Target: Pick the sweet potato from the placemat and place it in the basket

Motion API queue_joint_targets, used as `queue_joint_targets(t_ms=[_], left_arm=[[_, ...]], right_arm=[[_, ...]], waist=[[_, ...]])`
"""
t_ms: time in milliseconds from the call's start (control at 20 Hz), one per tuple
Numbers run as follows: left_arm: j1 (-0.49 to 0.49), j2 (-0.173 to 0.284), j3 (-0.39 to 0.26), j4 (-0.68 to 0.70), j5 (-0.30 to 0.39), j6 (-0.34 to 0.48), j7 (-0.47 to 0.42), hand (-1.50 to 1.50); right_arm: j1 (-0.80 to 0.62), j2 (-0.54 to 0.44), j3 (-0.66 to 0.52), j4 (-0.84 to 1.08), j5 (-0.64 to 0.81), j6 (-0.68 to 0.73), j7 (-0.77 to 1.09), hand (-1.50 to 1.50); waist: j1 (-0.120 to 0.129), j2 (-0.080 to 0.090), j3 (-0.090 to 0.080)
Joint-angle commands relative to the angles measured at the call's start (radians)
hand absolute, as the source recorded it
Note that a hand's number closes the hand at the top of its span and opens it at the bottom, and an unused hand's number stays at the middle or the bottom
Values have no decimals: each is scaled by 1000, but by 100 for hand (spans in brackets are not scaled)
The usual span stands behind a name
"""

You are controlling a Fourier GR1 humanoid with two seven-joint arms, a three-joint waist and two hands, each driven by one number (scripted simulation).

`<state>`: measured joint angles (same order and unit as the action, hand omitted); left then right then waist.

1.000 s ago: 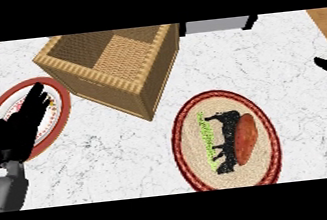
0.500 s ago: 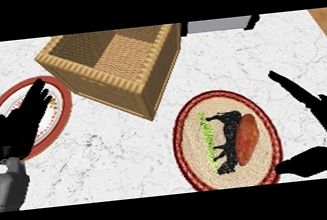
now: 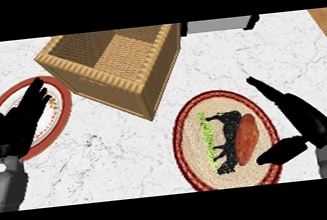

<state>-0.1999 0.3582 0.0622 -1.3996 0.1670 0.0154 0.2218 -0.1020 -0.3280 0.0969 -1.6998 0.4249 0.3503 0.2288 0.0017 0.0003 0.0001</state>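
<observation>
The reddish-brown sweet potato (image 3: pixel 246 135) lies on the round woven placemat (image 3: pixel 193 140), which has a red rim and a black and green picture. My right hand (image 3: pixel 306 123) is open just right of it, fingers stretched up over the mat's right edge, thumb near the potato's lower end. It is not touching the potato as far as I can see. The square wicker basket (image 3: pixel 150 64) stands at the back left, with nothing in it. My left hand (image 3: pixel 16 126) rests open at the left edge, fingers up, over a plate.
A white plate with a red rim (image 3: pixel 63 100) lies at the left, partly hidden by my left hand. A grey and black object (image 3: pixel 218 24) sits at the counter's far edge. Wooden floor shows beyond the marble top at both upper corners.
My right hand has come in from the right edge and moved left to the placemat, now beside the sweet potato. The left hand has stayed still.
</observation>
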Motion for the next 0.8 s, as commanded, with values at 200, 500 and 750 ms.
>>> queue_joint_targets(t_ms=[200, 500, 750], left_arm=[[20, -19, 54, 23, -30, -60, -33, 0], [-43, -69, 52, 114, -84, -15, -64, 0], [8, -74, 71, 41, -75, -59, -48, 0]], right_arm=[[32, 11, -29, 32, 68, 36, -68, -150], [57, 3, -58, 119, 67, 42, -211, -150], [20, 73, -38, 121, 97, 42, -188, -150]], waist=[[-3, -1, 0], [-6, 0, 0], [-1, 0, 0]])
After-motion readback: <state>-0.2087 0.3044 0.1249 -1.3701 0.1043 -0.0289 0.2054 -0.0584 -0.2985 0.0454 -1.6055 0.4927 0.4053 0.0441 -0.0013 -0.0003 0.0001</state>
